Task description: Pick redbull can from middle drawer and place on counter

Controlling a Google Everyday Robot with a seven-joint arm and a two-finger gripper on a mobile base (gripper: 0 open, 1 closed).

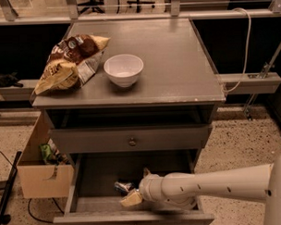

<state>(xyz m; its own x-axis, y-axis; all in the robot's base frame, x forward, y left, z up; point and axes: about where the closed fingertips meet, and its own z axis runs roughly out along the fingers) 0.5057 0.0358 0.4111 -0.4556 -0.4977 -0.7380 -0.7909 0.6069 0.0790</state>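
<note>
The redbull can (122, 186) lies on its side in the open middle drawer (87, 181), near the middle of the grey tray. My gripper (137, 186) reaches into the drawer from the right on a long white arm. It sits low over the tray, just right of the can. It is open, with one pale finger (132, 198) in front of the can and the other behind, partly hidden by the wrist. The can is not lifted. The counter (175, 62) is the grey top of the cabinet above.
On the counter stand a white bowl (123, 69) and a chip bag (69, 63) at the left. The top drawer front with a round knob (132, 142) is closed above the open drawer. A cardboard box (41, 171) stands on the floor at the left.
</note>
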